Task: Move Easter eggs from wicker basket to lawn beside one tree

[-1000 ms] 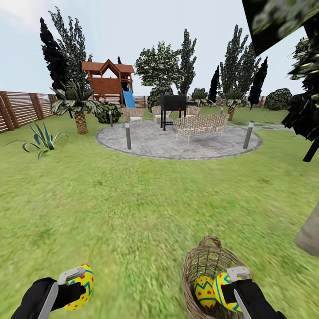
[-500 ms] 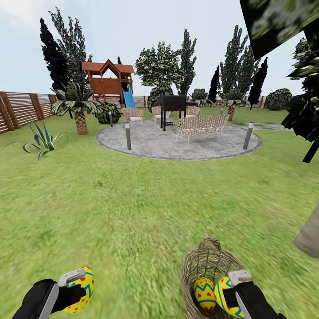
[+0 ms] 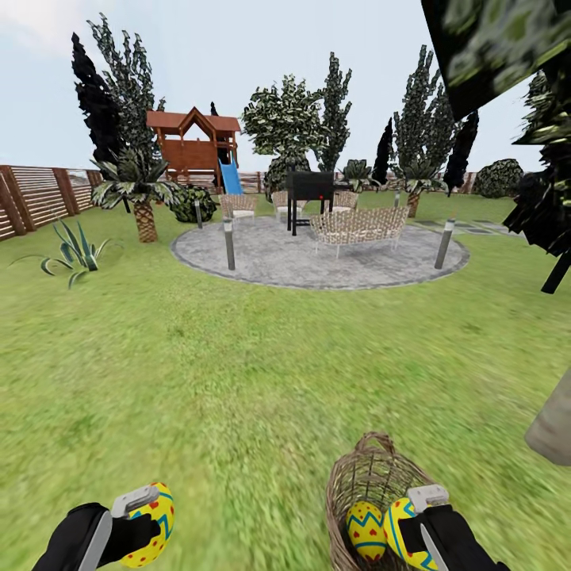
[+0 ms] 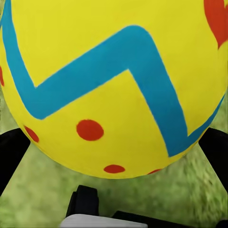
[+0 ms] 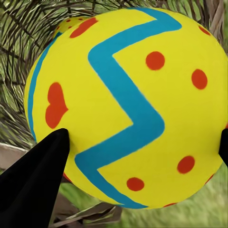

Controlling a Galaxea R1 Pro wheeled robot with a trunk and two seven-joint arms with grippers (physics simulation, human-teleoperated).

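Egg in left gripper (image 3: 151, 519): a yellow egg (image 3: 156, 513) with blue zigzag, jaws clenched on it, held over the lawn (image 3: 238, 357) left of the basket.
Egg in right gripper (image 3: 411, 530): a second egg (image 3: 394, 527), jaws gripping it at the basket's rim.
Third egg (image 3: 365, 530): lying inside the basket (image 3: 361, 476).
Basket: standing on the grass, near the lower edge of the head view.
Tree trunk (image 3: 553, 420): pale, on the right, near the basket.
Beyond: a round paved area (image 3: 270, 258) with a wicker bench (image 3: 358, 224).
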